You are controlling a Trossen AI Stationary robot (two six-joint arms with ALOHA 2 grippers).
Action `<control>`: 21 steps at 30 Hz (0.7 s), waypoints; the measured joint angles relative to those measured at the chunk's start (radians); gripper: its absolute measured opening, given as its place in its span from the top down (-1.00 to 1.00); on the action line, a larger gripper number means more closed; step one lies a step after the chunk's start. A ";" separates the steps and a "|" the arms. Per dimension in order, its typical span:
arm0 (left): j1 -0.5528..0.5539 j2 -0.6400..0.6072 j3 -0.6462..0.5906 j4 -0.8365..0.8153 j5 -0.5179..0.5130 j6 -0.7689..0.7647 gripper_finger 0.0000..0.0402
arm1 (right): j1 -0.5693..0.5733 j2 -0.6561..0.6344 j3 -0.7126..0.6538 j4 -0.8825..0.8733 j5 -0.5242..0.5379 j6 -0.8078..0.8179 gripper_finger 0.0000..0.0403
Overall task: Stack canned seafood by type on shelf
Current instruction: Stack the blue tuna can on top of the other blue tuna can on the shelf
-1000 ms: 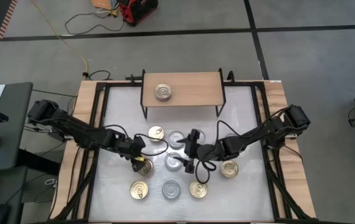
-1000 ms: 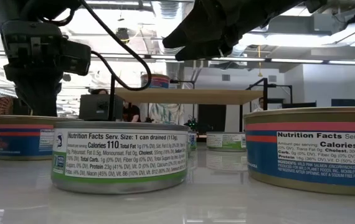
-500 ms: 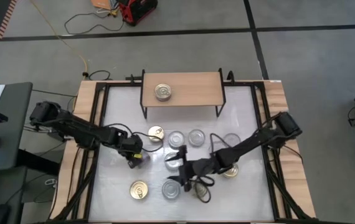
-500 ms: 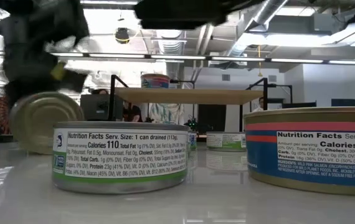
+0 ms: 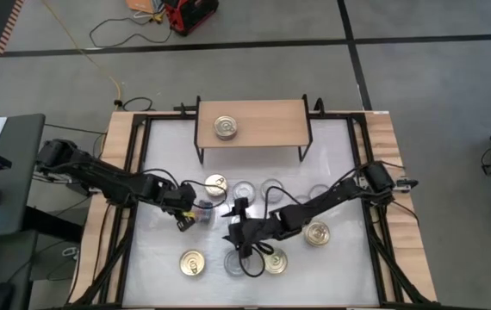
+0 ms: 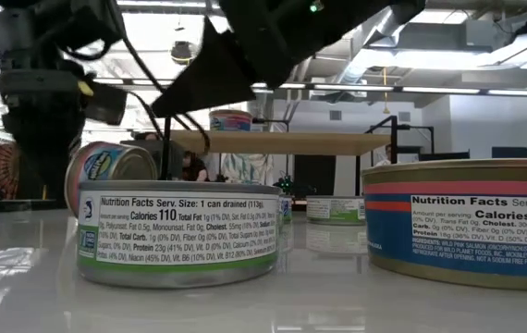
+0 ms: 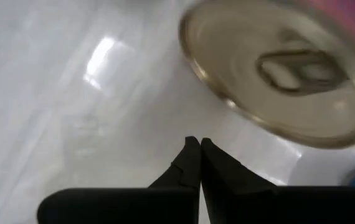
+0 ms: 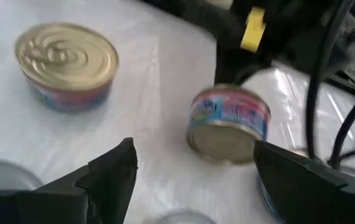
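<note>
Your left claw has its fingers pressed together on nothing, and just beside its tips a short round tin with a gold pull-tab lid and a pink-and-blue label lies tipped on its edge on the glossy white worktop, apart from the fingertips. It looks knocked over rather than set down, so it cannot be gripped from above as it lies. Your right claw stands with its fingers wide apart, holding nothing, and the tipped tin lies ahead of it between the two spread fingers, probably lined up to catch or right it. An upright gold-topped tin sits off to one side of that claw, well apart. Far beyond both claws, the low light-wood shelf on thin black legs carries one gold-topped tin; the other tins remain on the worktop near the claws.
</note>
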 joint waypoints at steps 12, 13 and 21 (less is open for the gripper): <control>-0.040 -0.225 0.007 0.021 -0.083 -0.058 0.23 | -0.037 -0.142 -0.055 -0.234 0.079 0.112 -0.86; -0.049 -0.225 0.007 0.052 -0.084 -0.073 0.12 | -0.047 -0.151 -0.071 -0.235 0.083 0.102 -0.88; -0.088 -0.128 0.009 0.137 -0.109 -0.214 -0.57 | -0.166 -0.339 -0.257 -0.237 0.082 -0.012 -0.93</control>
